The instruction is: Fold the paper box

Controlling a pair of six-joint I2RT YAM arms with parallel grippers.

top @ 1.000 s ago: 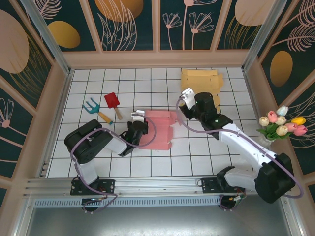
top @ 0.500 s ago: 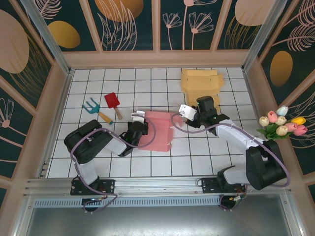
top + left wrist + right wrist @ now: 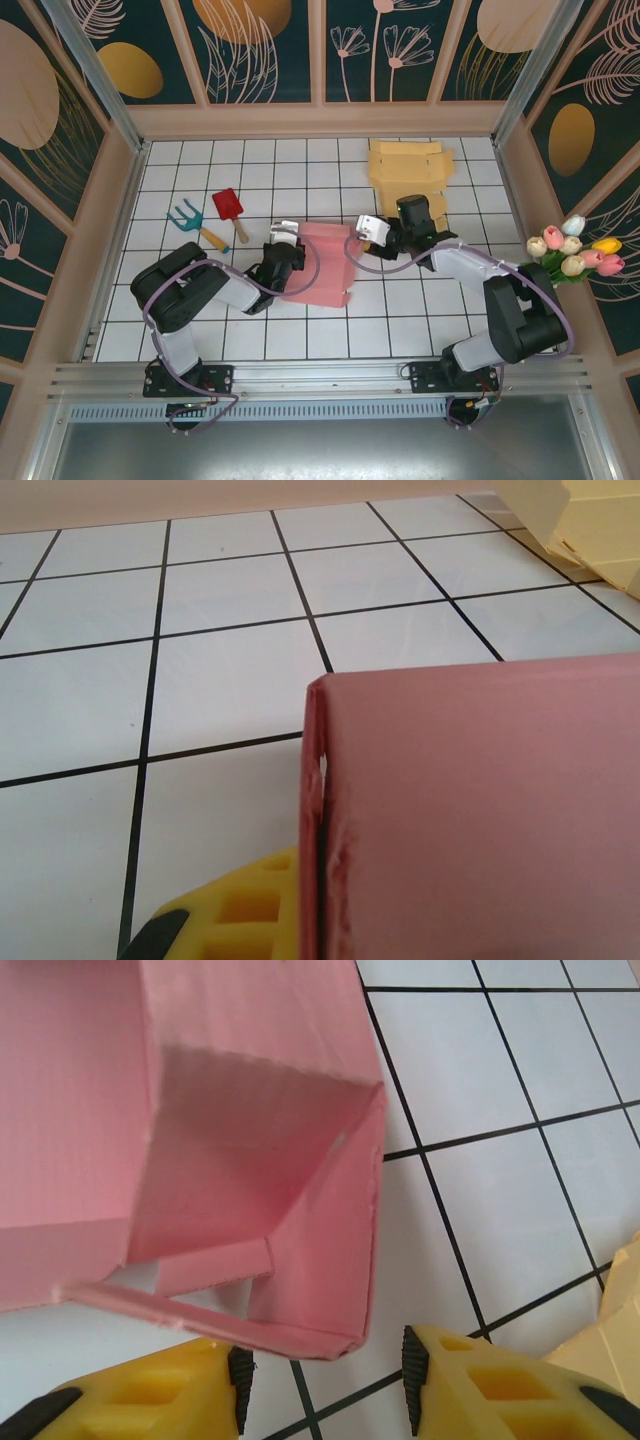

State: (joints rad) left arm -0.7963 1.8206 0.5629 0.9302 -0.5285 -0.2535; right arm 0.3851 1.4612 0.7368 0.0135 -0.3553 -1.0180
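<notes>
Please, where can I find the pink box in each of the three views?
Top external: the box lies at the centre of the table.
Left wrist: the box is at lower right, very close to the camera.
Right wrist: the box is at upper left, with its inside visible.
Shared landmark: the white table with black grid lines.

- A white-tiled bench (image 3: 300,330) with black grid lines.
- A red toy shovel (image 3: 228,207) lies at 10 o'clock on the bench.
- A teal toy rake (image 3: 185,215) with an orange handle lies just beside the shovel, toward 9 o'clock.
- Flat yellow cardboard sheets (image 3: 408,165) are stacked at 1 o'clock, near the back wall.
- A bunch of tulips (image 3: 572,252) stands at 3 o'clock, past the bench's edge.
- Dark floral wall panels (image 3: 250,50) enclose the bench.
</notes>
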